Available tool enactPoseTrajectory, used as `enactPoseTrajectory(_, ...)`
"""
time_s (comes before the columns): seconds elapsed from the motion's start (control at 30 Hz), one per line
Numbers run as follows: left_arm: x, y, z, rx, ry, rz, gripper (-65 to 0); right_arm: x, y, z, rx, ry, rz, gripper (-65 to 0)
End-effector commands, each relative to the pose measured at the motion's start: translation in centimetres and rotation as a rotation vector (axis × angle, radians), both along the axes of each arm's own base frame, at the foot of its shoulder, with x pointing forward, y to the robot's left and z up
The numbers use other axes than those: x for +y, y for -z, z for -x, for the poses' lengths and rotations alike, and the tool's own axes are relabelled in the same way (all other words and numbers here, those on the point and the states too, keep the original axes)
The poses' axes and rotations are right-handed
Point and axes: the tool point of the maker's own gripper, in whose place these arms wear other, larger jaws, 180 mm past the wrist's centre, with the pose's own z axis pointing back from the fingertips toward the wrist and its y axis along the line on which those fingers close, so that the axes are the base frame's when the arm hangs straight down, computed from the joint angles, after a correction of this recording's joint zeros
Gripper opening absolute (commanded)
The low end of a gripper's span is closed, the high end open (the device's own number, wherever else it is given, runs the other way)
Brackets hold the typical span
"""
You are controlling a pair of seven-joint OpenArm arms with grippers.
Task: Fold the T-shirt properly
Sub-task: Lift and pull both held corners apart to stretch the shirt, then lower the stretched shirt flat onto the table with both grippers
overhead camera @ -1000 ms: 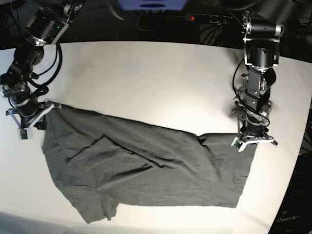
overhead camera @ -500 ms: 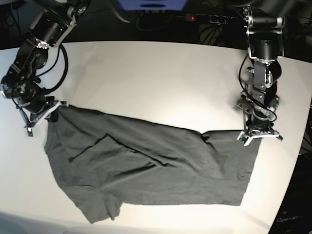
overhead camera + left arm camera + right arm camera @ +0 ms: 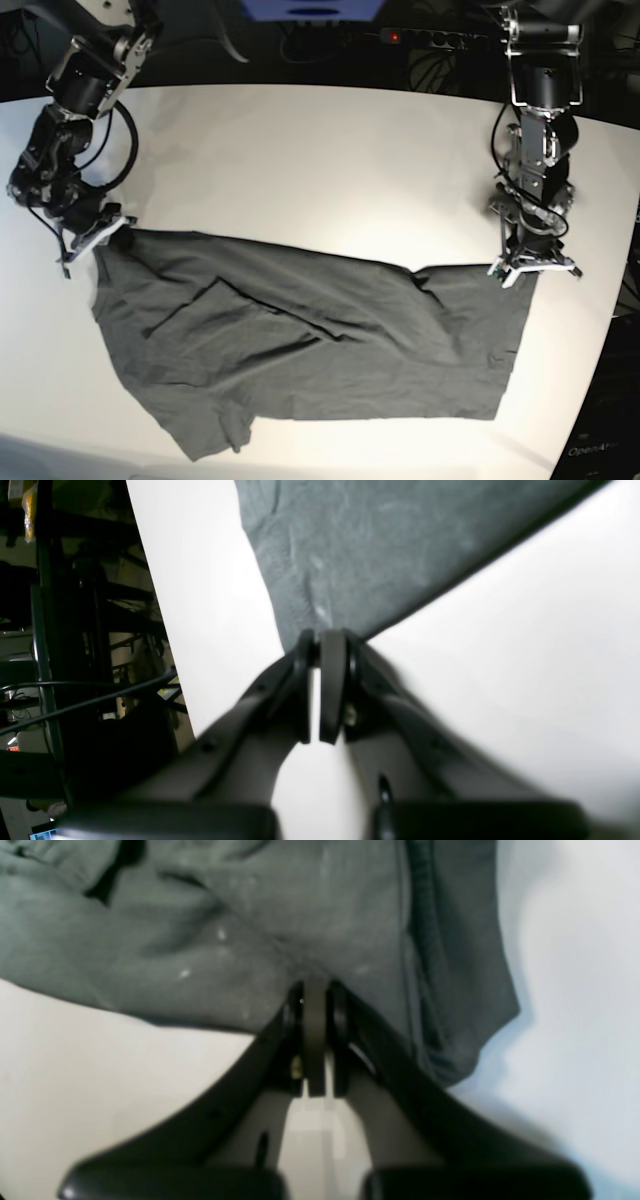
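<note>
While the T-shirt (image 3: 300, 345) lies crumpled lengthwise across the tabletop (image 3: 300, 160), we hold it at opposite far corners: the left gripper (image 3: 320, 640) and right gripper (image 3: 315, 985) each have jaws clamped on cloth, seemingly hem and shoulder, the garment stretching between and toward us.

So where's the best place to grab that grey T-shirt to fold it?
By its two far corners, coming in from the table's back edge. The T-shirt lies crumpled, with loose folds across its middle too. The left gripper and right gripper are already shut on those corners.
</note>
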Motion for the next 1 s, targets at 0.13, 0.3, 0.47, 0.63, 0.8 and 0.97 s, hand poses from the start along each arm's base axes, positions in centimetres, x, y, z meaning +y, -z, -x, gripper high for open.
enactPoseTrajectory(0.13, 0.3, 3.1, 3.7, 0.165, -0.007, 0.002, -61.5, -3.0, 0.8, 0.8, 0.043, 0.032, 0.039, -64.4)
enactPoseTrajectory(0.3, -0.2, 2.8, 4.1, 0.162, 0.015, 0.004, -61.5, -4.6, 1.3, 2.6, 0.059, 0.082, 0.041, -64.4)
enactPoseTrajectory(0.47, 0.2, 2.4, 4.3, 0.164, 0.023, -0.004, -61.5, -6.6, 1.4, 4.0, 0.075, 0.128, 0.055, -64.4)
enactPoseTrajectory(0.63, 1.8, 2.7, 5.7, 0.195, 0.009, 0.007, -61.5, -7.2, 1.4, 4.5, 0.083, 0.130, 0.068, -64.4)
enactPoseTrajectory(0.8, 3.6, 1.4, 6.3, 0.151, -0.020, 0.038, -61.5, -7.2, 1.7, 5.0, 0.095, 0.129, 0.070, -64.4)
enactPoseTrajectory(0.97, 2.0, -1.8, 4.9, 0.098, 0.015, 0.095, -61.5, -6.7, 1.9, 5.0, 0.097, 0.123, 0.063, -64.4)
